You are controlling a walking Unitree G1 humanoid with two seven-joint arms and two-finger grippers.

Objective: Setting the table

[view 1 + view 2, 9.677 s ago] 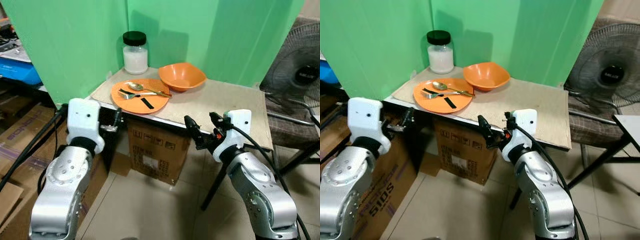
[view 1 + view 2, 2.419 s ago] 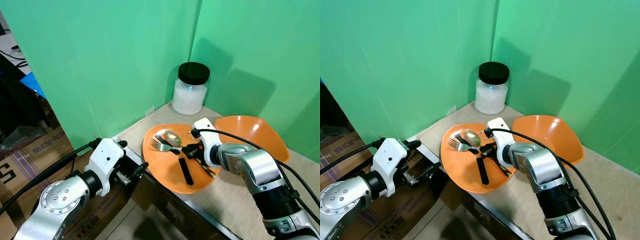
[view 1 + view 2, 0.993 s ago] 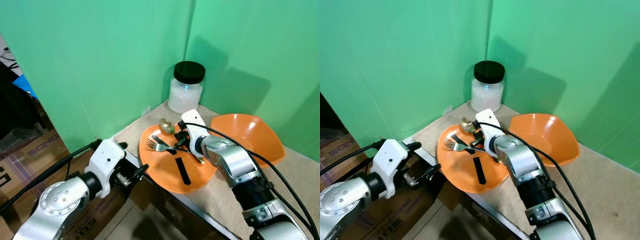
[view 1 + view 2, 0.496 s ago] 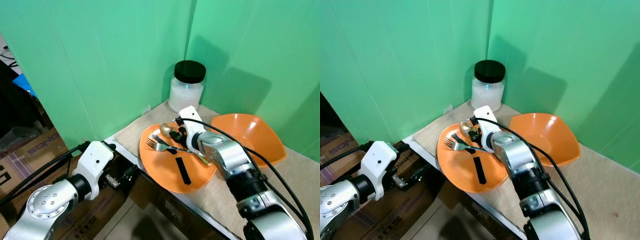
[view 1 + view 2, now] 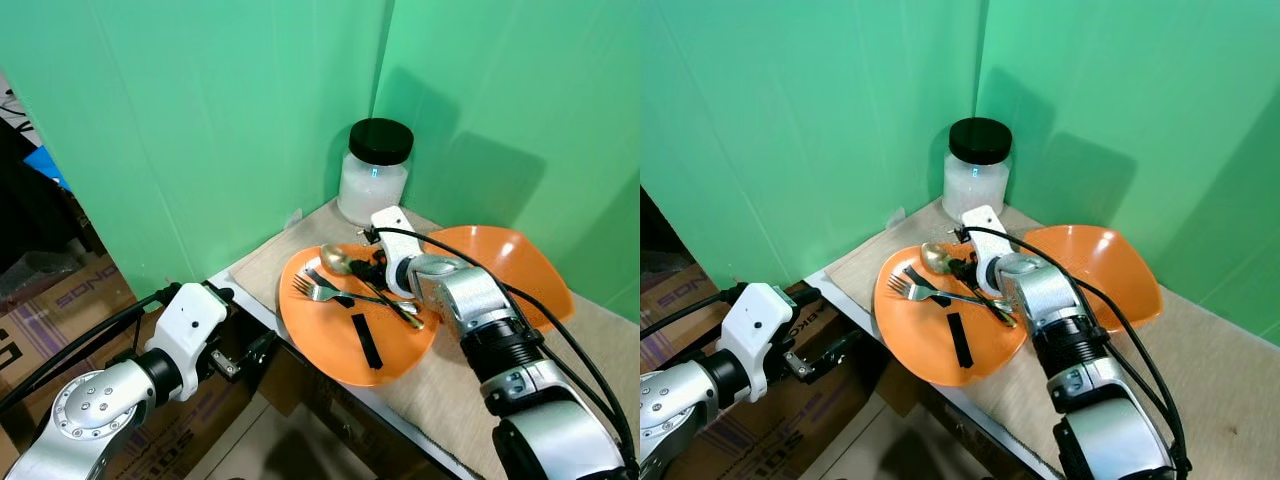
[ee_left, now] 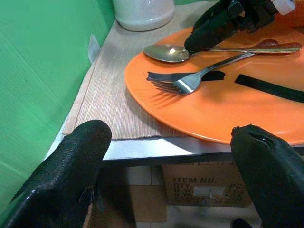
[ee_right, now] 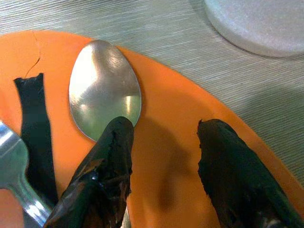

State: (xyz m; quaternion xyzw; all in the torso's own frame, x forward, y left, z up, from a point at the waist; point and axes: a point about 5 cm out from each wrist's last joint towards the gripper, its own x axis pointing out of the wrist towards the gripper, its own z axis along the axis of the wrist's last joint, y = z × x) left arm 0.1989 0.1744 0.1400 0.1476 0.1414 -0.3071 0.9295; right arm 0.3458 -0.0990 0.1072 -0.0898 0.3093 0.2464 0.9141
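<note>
R gripper (image 7: pixel 161 156) apart, on spoon (image 7: pixel 104 90)

My right gripper (image 7: pixel 161 164) parted over the orange plate (image 7: pixel 175 142), one finger (image 7: pixel 107 180) overlapping the spoon (image 7: pixel 102 92), black strip (image 7: pixel 33 123) left, jar base (image 7: pixel 259 26) upper right.

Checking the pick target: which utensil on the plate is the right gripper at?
The spoon: the right gripper, open, is over its bowl end, while the fork lies across the spoon's handle.
</note>
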